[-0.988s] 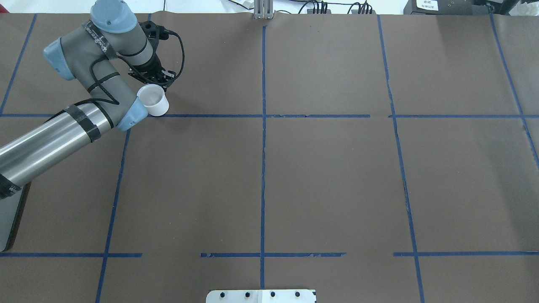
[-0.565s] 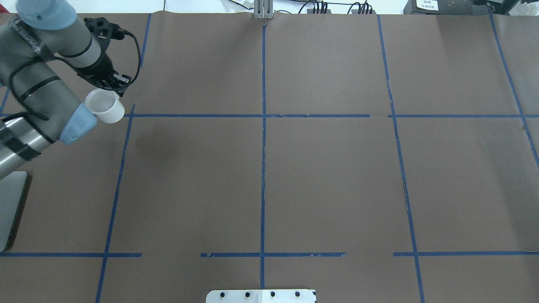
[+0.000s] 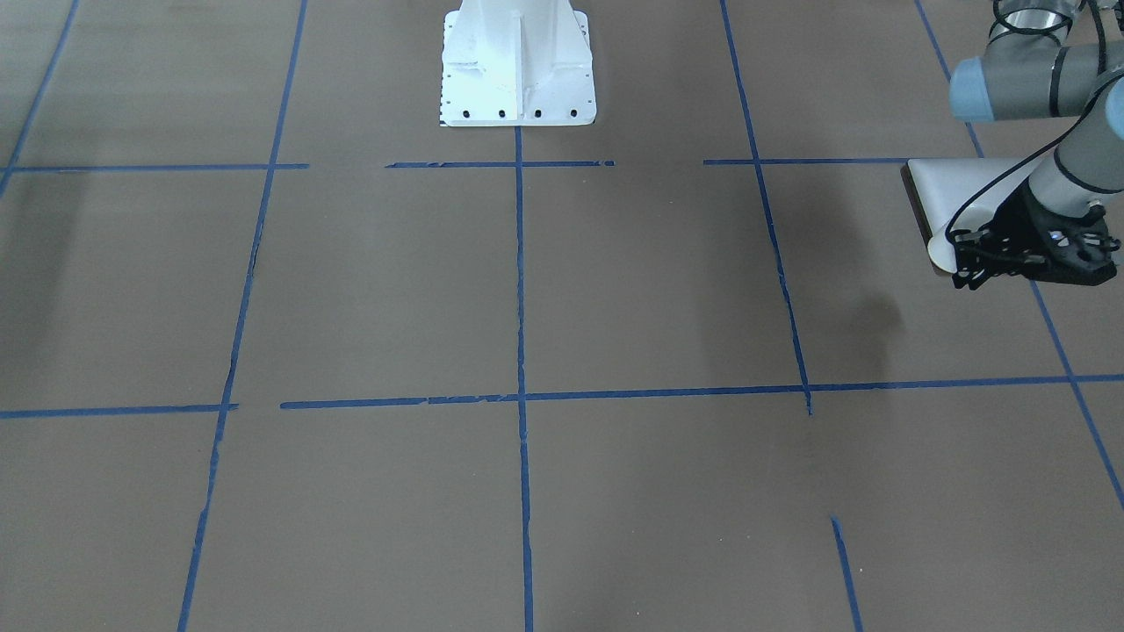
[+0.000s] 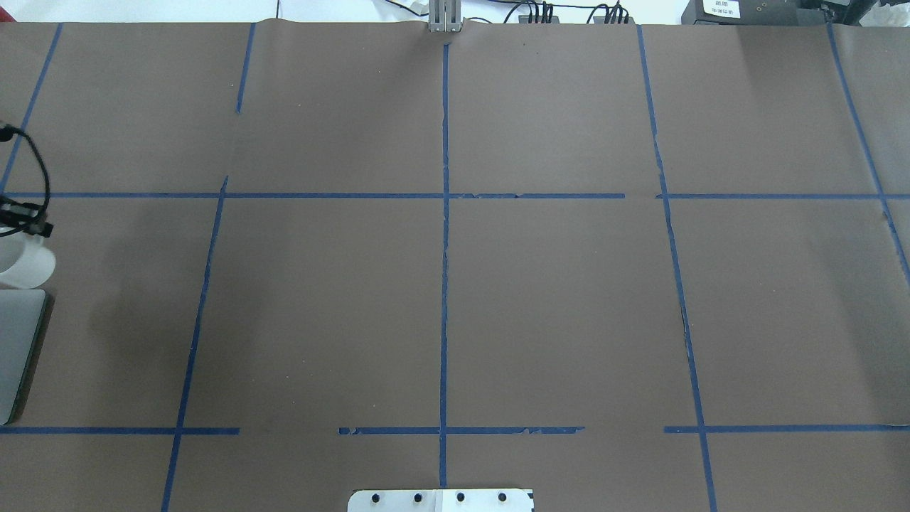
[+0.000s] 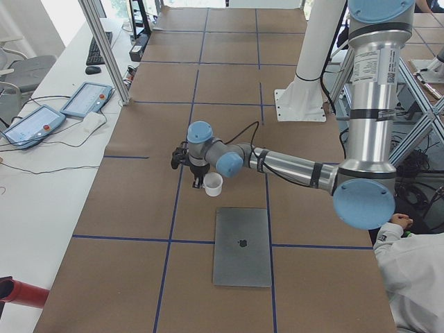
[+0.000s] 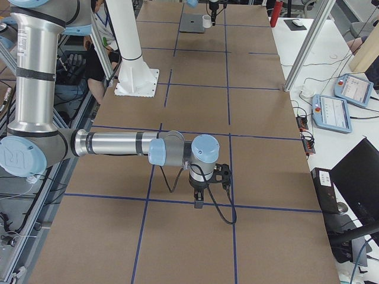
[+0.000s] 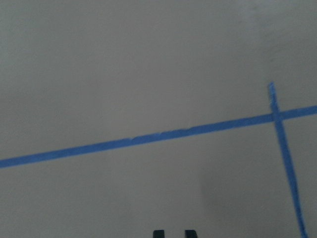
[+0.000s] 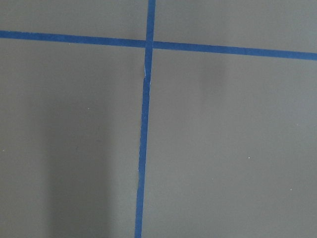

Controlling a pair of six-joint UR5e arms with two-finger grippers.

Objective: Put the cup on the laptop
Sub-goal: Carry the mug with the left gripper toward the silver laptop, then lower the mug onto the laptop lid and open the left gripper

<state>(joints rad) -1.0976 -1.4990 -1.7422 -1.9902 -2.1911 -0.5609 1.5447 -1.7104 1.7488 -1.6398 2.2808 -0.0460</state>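
the table [image 4: 554, 299] is viewed from above and behind the robot by the overhead camera, and steeply from the opposite side by the front-facing one, with the robot's base [image 3: 516, 61] at its top. the laptop [image 4: 18, 348] and cup [image 4: 25, 264] are caught at the former's left edge and the latter's right. the table is looked along from each end by the side cameras. blue tape [image 7: 148, 139] on the tabletop is shown close up by the wrist cameras.
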